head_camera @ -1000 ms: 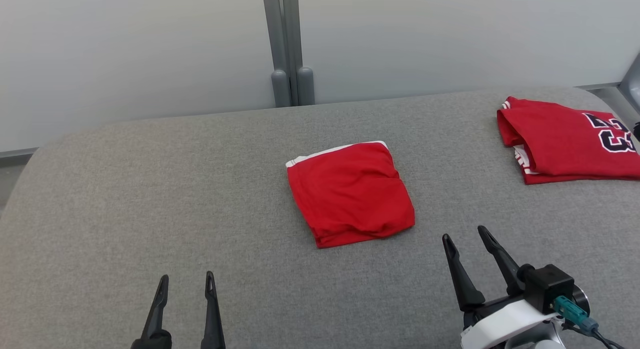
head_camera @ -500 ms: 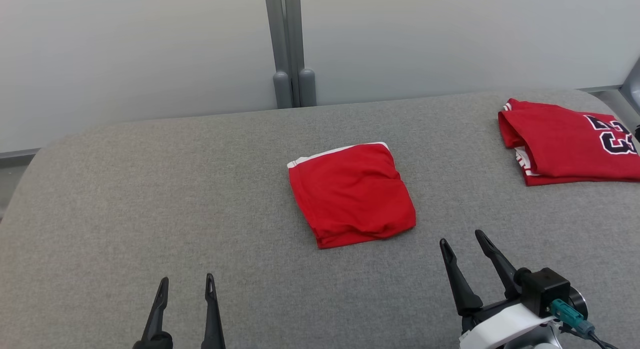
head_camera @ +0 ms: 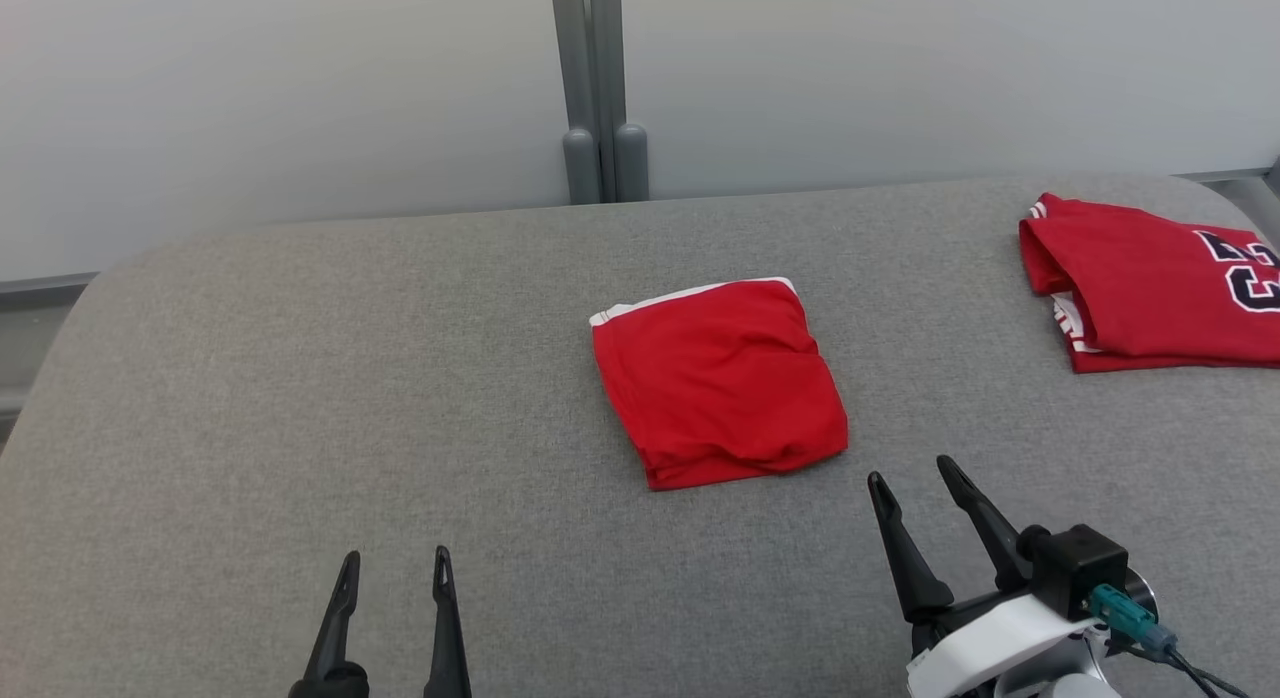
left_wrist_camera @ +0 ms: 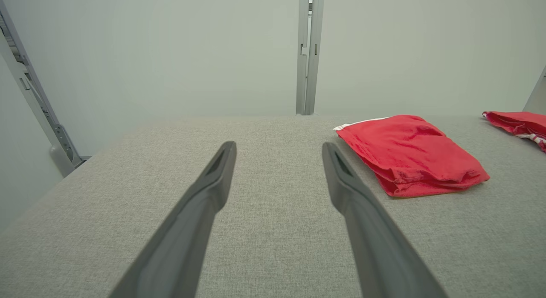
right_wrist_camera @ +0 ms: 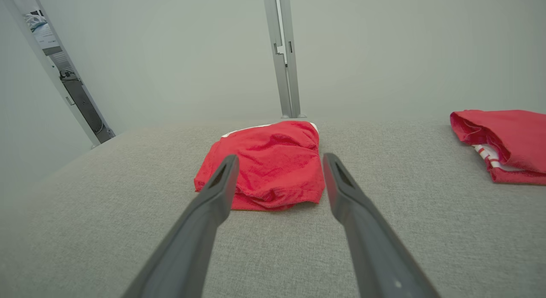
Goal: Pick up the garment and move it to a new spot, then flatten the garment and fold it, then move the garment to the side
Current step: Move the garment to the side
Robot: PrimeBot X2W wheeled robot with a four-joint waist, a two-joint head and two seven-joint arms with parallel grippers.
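Observation:
A red garment [head_camera: 718,380] with a white band along its far edge lies folded into a small square on the middle of the grey padded surface [head_camera: 300,398]. It also shows in the left wrist view [left_wrist_camera: 409,155] and the right wrist view [right_wrist_camera: 268,163]. My right gripper [head_camera: 912,478] hovers open just short of the garment's near right corner, fingers pointing at it, nothing between them. At the lower left, my left gripper [head_camera: 395,566] is open and empty, well short of the garment.
A second red garment [head_camera: 1160,283] with dark numerals and white trim lies folded at the far right edge of the surface, also in the right wrist view [right_wrist_camera: 507,142]. A grey post [head_camera: 600,88] stands against the pale wall behind.
The whole head view has shifted a little to the right, so the camera moved. The right gripper has edged slightly left toward the garment. The garments lie as before.

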